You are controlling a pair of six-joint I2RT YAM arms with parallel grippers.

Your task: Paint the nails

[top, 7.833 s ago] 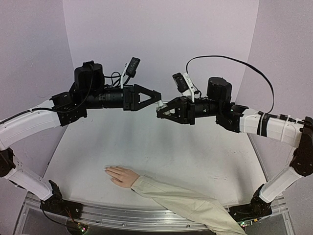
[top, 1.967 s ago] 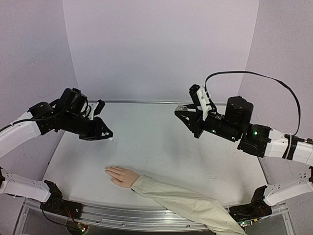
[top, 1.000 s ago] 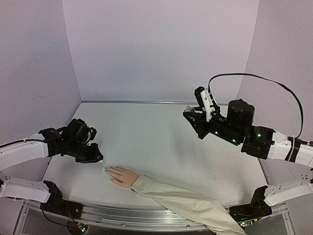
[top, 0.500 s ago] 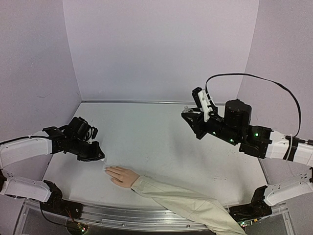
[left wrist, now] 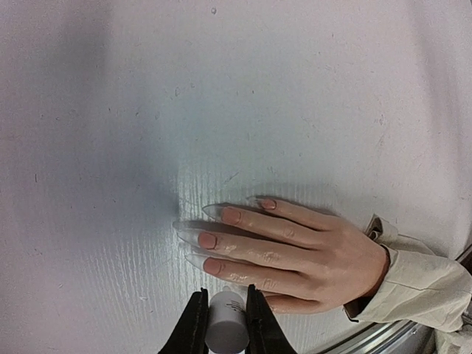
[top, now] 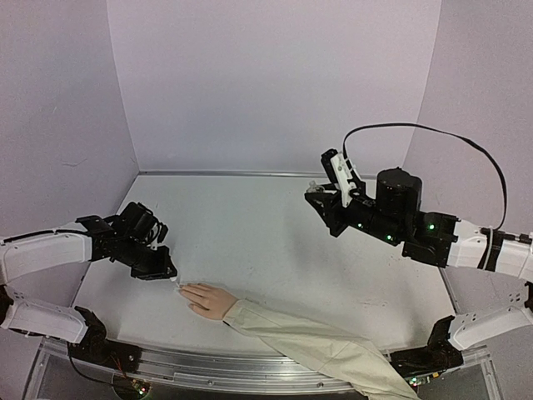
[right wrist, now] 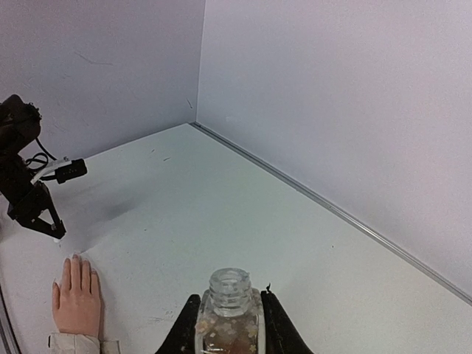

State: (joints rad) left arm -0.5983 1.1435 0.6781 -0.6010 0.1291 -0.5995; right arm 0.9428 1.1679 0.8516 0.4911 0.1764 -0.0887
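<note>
The pale mannequin hand (top: 210, 299) lies palm down on the table, its beige sleeve (top: 316, 346) trailing to the front right. In the left wrist view its nails (left wrist: 207, 240) are pinkish with long clear tips. My left gripper (top: 169, 276) is shut on a white cap (left wrist: 227, 328) and hovers low just left of the fingertips; the brush under the cap is hidden. My right gripper (top: 320, 197) is shut on a small clear uncapped bottle (right wrist: 229, 313) holding glittery liquid, raised above the table's right middle.
The white table (top: 275, 242) is walled by lavender panels at the back and sides. A metal rail (top: 208, 367) runs along the near edge. The hand (right wrist: 76, 299) and my left gripper (right wrist: 46, 217) also show in the right wrist view.
My left gripper came down from mid-air with the cap and moved left, close to the hand's fingertips. My right gripper lowered, then shifted slightly left with the bottle.
</note>
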